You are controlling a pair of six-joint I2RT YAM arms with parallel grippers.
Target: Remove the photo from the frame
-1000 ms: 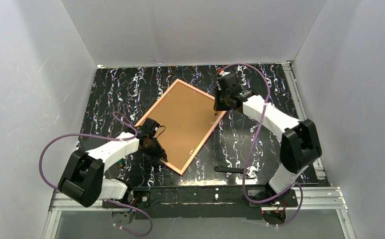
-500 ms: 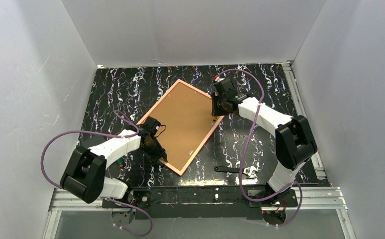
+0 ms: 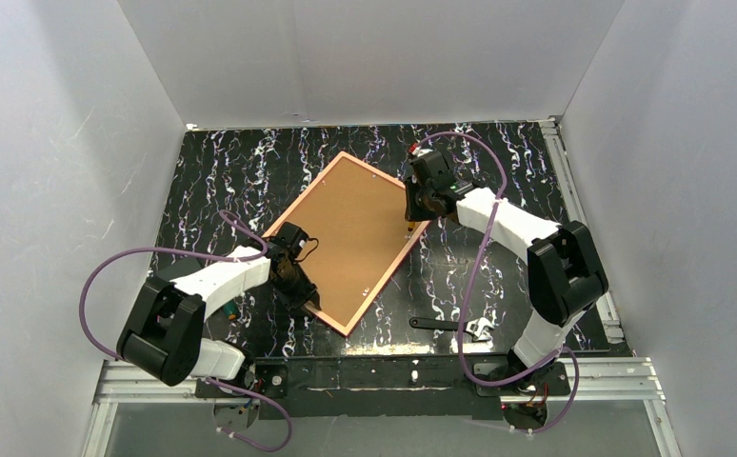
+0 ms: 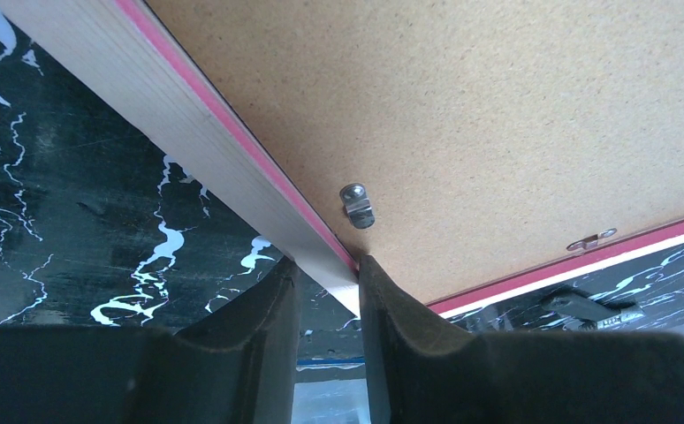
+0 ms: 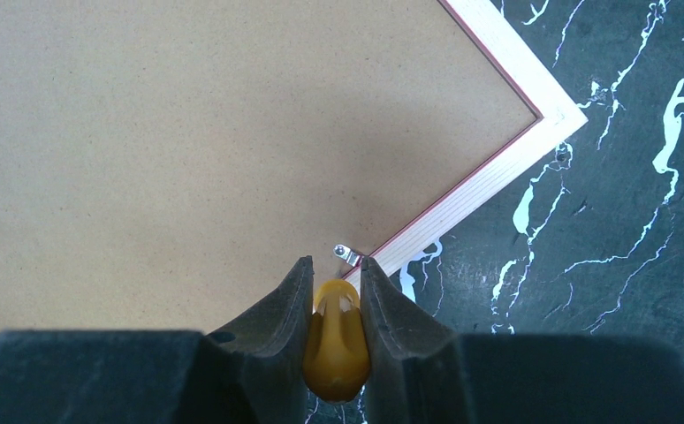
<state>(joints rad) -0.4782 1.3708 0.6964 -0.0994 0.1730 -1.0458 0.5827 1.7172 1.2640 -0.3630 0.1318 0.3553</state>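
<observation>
Fibreboard back (image 3: 350, 228) not yet out of face-down frame (image 3: 389, 275) mid-table, photo hidden under it; my left gripper (image 4: 325, 269) clamps its near-left edge, right gripper (image 5: 336, 274) pinches yellow tool (image 5: 336, 344) by a clip (image 5: 349, 254).

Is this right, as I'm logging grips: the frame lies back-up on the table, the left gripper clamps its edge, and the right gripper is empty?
Not quite. The right gripper is not empty: the right wrist view shows it shut on a small yellow tool. The rest holds: the frame lies back-up and the left gripper clamps its edge.
</observation>
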